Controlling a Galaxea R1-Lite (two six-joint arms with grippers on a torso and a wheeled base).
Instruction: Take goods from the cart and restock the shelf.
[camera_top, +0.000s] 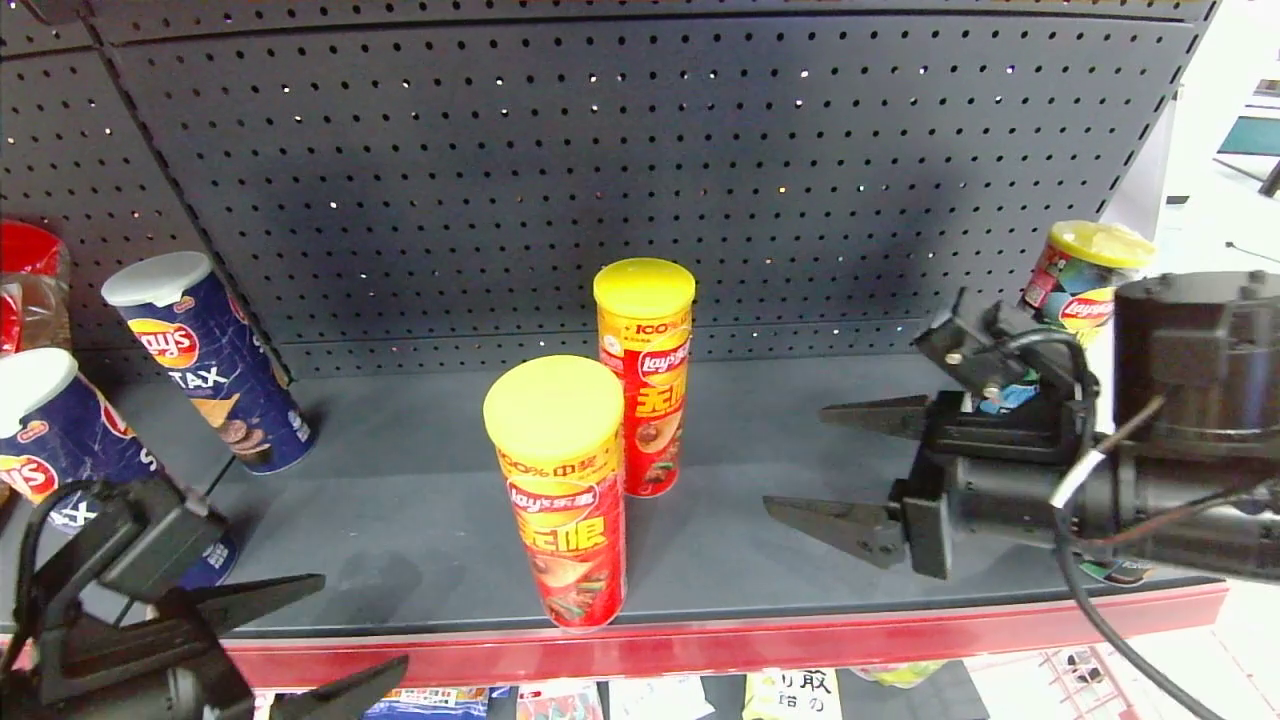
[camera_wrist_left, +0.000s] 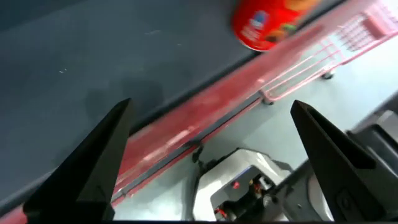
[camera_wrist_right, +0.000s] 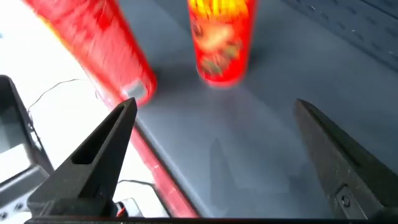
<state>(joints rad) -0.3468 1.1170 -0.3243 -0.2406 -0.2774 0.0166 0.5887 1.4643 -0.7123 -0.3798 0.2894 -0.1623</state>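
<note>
Front red can (camera_top: 560, 500) and rear red can (camera_top: 645, 375), yellow lids, upright on shelf (camera_top: 400, 480). Right gripper (camera_top: 797, 458) spread wide, empty, beside them; left gripper (camera_top: 360, 620) wide, empty.

Shelf (camera_top: 400, 480): dark grey, red-edged. Near can (camera_top: 565, 500): red, yellow lid, upright at front edge. Far can (camera_top: 648, 385): same, just behind.

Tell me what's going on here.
A two-armed robot is restocking. Two red chip cans with yellow lids stand on the dark grey metal shelf: the front can near its red edge, the back can behind. The right gripper, beside them, and the left gripper, low at the shelf's front, are open and empty.
</note>
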